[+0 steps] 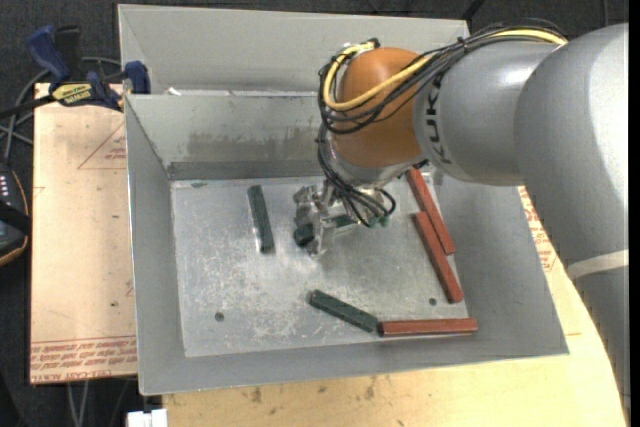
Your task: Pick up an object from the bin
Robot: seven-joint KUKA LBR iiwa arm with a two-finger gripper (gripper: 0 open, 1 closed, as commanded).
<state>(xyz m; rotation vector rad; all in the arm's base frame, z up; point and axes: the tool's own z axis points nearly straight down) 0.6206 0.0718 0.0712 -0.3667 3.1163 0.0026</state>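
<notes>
My gripper (318, 218) hangs low over the middle of the bin floor, under the orange wrist cover. A small dark green piece (303, 235) shows right at its lower tip, and I cannot tell whether it is held or lying on the floor. A dark green bar (261, 218) lies upright in the view just left of the gripper, apart from it. Another dark green bar (343, 310) lies slanted near the front, below the gripper.
Two long red-brown bars (435, 233) lie side by side along the right wall. A third red-brown bar (427, 326) lies flat at the front right, its end touching the slanted green bar. The arm covers the bin's back right part.
</notes>
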